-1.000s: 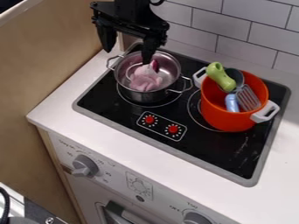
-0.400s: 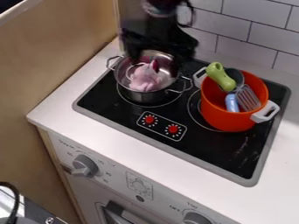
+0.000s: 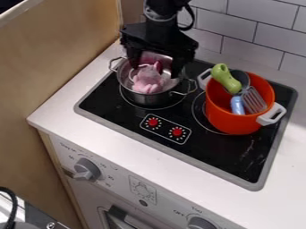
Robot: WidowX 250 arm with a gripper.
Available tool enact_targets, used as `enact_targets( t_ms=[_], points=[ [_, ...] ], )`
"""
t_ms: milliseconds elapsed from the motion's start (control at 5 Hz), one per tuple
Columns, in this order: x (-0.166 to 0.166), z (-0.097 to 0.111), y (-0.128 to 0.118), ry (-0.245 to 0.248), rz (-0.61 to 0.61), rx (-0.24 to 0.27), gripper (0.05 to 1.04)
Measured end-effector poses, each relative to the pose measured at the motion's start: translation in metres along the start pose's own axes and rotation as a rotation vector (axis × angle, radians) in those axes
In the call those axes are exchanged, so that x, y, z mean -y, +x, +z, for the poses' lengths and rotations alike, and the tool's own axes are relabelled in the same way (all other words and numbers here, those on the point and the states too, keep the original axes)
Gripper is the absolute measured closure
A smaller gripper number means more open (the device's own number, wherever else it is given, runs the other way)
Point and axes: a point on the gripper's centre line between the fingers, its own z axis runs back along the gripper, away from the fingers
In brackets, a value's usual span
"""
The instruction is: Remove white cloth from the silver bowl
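the pincer is hanging over the silver bowl, gaping wide and gripping nothing, probably leaving room for straddling the pink cloth lying inside.

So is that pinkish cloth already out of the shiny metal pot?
No, the cloth lies inside the metal pot, below its rim.
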Motion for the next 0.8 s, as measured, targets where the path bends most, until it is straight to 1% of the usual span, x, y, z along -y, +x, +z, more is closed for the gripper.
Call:
enact_targets(
  t_ms=[400, 800],
  points=[
    [-0.001, -0.003, 0.0, 0.003, -0.028, 0.016, 0.084],
    [-0.012, -0.012, -0.002, -0.001, -0.044, 0.039, 0.084]
  ],
)
